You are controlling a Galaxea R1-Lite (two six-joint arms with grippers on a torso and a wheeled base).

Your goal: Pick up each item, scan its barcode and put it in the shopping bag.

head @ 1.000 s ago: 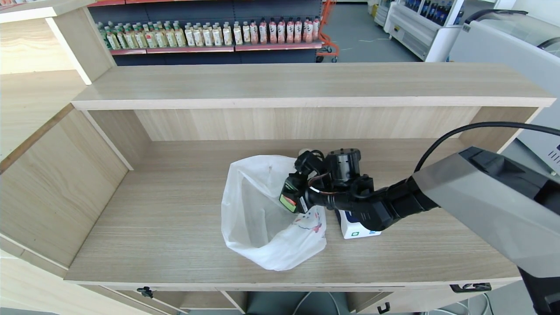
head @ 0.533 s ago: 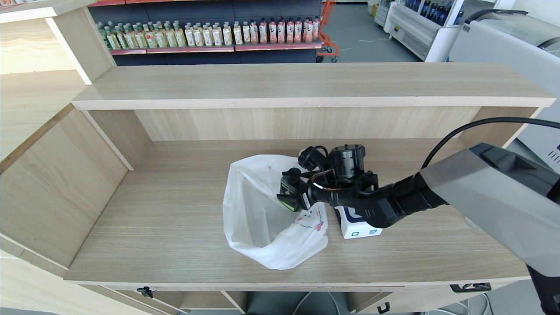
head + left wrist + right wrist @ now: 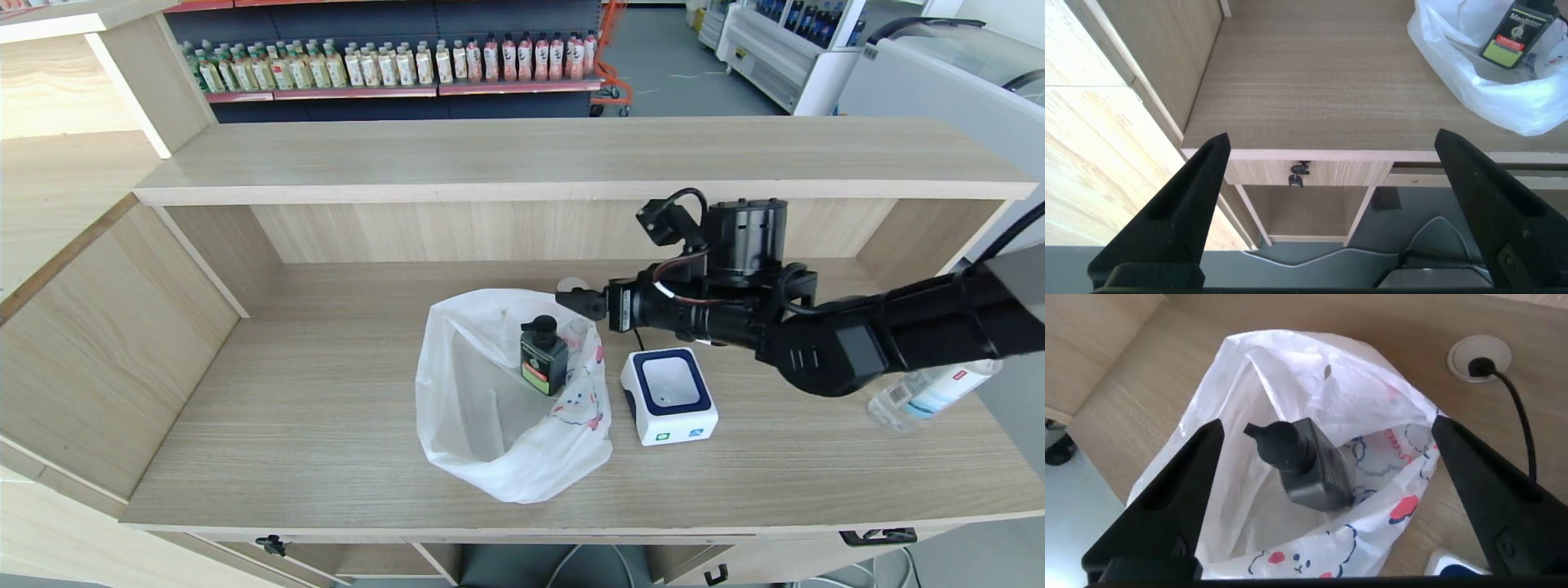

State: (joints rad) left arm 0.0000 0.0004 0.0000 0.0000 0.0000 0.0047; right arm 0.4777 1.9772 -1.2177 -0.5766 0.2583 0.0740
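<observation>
A white, thin plastic shopping bag with a small red and blue cartoon print (image 3: 502, 425) sits near the middle of the light wood-grain bench (image 3: 310, 425), its mouth open upward. Inside it stands a dark, squarish bottle with a black pump cap and a green and red label (image 3: 543, 359). The bottle is upright in the head view and rests against the side of the bag that faces the scanner. The right wrist view looks down on its cap and shoulder, with the bag's folds around it.

The right hand (image 3: 574, 302) hangs above the bag's far right rim, higher than the bottle and clear of it. Its two black fingers (image 3: 1184, 498) are spread wide with nothing between them.

Just to the right of the bag, close to it, sits a white box-shaped barcode scanner with a dark blue top window (image 3: 669, 396). Behind the bag a black cable runs into a round white grommet (image 3: 1480, 358) set in the bench top.

A clear plastic bottle with a pale label (image 3: 927, 394) stands at the right end of the bench, partly hidden by the right arm.

The left hand (image 3: 1333, 143) is held off the front edge of the bench, to the left of the bag, its fingers wide apart and empty.
</observation>
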